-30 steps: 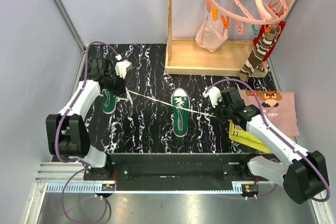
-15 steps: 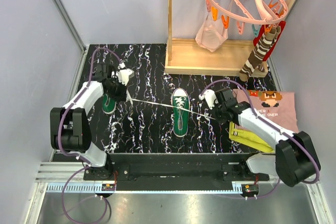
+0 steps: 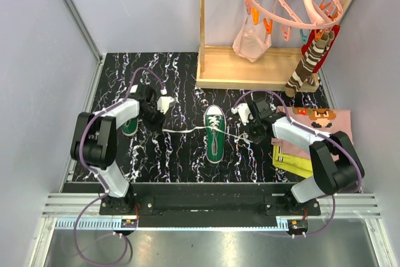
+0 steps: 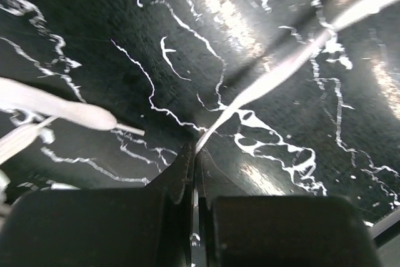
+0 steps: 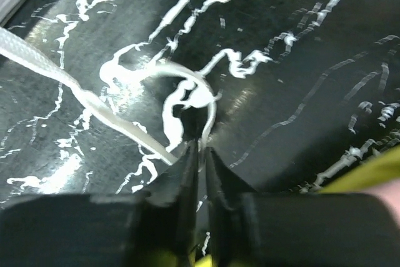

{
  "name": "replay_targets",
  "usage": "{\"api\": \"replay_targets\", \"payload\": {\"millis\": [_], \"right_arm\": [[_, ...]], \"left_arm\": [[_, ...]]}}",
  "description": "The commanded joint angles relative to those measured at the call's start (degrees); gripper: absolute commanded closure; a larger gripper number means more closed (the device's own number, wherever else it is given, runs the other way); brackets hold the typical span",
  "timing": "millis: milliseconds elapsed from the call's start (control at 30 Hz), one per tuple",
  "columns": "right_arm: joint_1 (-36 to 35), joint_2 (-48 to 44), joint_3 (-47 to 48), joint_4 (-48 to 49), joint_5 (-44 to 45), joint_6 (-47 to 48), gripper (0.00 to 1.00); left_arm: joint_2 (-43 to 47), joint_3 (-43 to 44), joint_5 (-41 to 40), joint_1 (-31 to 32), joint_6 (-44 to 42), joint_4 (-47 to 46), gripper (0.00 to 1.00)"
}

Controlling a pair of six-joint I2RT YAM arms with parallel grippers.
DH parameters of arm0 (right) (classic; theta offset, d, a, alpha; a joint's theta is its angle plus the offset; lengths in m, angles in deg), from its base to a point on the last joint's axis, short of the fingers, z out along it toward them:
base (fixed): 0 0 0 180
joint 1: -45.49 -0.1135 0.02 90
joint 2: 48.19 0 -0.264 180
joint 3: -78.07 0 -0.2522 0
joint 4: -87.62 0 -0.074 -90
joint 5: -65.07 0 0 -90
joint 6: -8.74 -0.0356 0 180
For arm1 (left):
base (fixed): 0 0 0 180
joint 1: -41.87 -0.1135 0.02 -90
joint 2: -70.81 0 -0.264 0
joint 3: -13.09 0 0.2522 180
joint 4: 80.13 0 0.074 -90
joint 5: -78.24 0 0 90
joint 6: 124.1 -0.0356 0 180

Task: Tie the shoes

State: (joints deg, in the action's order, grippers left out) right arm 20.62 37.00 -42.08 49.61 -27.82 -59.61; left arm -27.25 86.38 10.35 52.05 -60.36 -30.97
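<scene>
The left end effector (image 4: 195,154) is clamped tight on 1 end of the long white lace (image 3: 187,131), which runs from its fingertips across the black, white-veined marbled surface (image 3: 181,154). The right end effector (image 5: 199,145) has its fingers almost together, with the other end of the lace curling into the slit between them. It reads as a pinch, though a light one. Both ends belong to the small green canvas sneaker with a white toe cap (image 3: 215,130), lying between the 2 arms. The other green sneaker (image 3: 129,126) lies to the left, partly hidden under the left arm.

The right pinch sits close to the lace's tip, so any further pull could draw it free and undo the tension. The sneaker looks light and unanchored, and an uneven tug would likely drag or turn it.

1 second ago the lace was a straight, taut line and the end effectors were well apart. Now both have come in toward the middle sneaker and the lace sags onto the surface.
</scene>
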Motion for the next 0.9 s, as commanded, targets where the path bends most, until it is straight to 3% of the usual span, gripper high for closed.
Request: {"api": "replay_targets", "payload": {"millis": [0,33,133,267,467,600,667,767,800,867], "right_arm": [[0.4,0.9,3.0,0.3,-4.0,-0.2,0.75],[0.5,0.8,3.8,-0.9,-4.9,-0.1,0.61],[1.0,-2.2,5.7,-3.5,-4.9,-0.3,0.42],[3.0,-8.3,6.6,-6.0,-7.5,0.8,0.25],[5.1,-16.7,6.6,-8.0,-14.1,1.6,0.12],[6.4,-23.4,7.8,-7.7,-17.4,-1.0,0.06],[6.4,-25.6,7.6,-6.8,-18.8,-2.5,0.01],[6.3,-25.2,6.0,-5.0,-24.3,-3.0,0.0],[6.3,-24.7,5.9,-5.1,-26.0,-2.9,0.0],[6.4,-22.8,5.8,-6.0,-27.3,0.4,0.0]], "left_arm": [[-0.8,1.2,-0.1,0.2,0.3,-1.7,0.95],[-0.5,1.4,0.7,0.2,-0.3,-1.5,0.85],[3.5,1.3,2.7,-0.3,-4.2,0.0,0.66],[13.5,0.3,7.7,-1.8,-13.3,-0.7,0.48],[18.3,0.4,13.7,1.9,-23.6,-1.4,0.45],[23.5,-1.3,13.7,4.6,-22.5,-8.7,0.45],[25.6,-4.8,13.8,6.3,-20.1,-15.5,0.39],[23.1,-3.7,13.9,9.2,-17.5,-17.9,0.36],[21.8,-2.6,18.5,9.4,-19.1,-16.8,0.37],[17.4,0.8,20.1,10.5,-22.5,-13.8,0.42]]}}
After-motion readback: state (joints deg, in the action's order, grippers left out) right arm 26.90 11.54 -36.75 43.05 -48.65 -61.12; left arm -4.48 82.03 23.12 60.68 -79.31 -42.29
